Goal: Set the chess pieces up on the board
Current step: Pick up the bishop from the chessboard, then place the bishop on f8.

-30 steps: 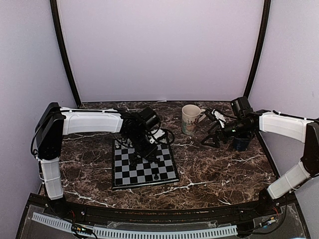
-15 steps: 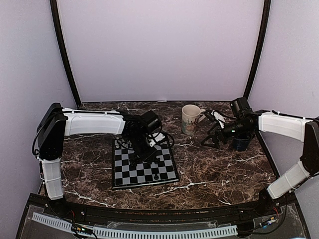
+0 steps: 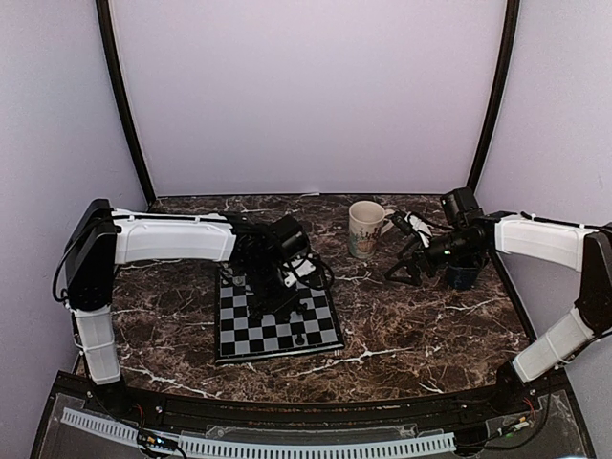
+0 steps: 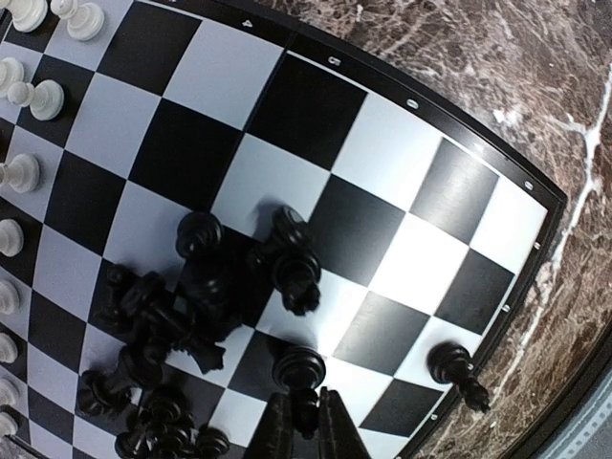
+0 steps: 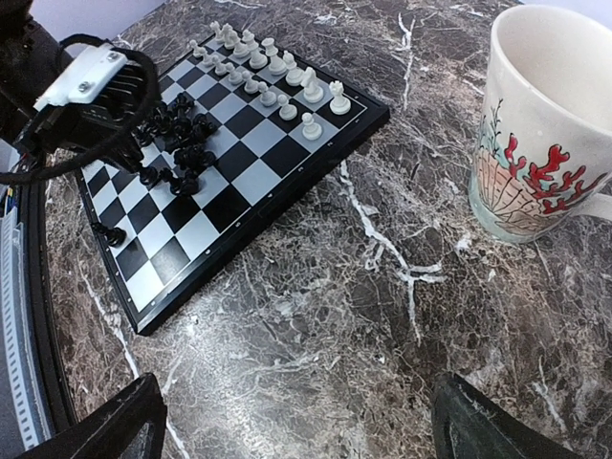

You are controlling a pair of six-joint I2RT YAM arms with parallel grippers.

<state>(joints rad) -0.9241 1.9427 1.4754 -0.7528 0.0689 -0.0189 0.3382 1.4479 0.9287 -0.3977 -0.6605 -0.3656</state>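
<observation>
Black pieces (image 4: 182,316): one heap, one stray (image 4: 457,371), on one board (image 4: 316,105).

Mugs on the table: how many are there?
1. The mug stands upright on the tabletop, right of the board, near the right gripper. A dark object under the right arm is unclear.

Small white coordinate marks are running along the dark border (image 4: 475,143) of the chessboard (image 4: 287,105) in the left wrist view. One mark (image 4: 247,21) near the board's white-piece end is reading as 4. The others are showing too blurred to read.
</observation>
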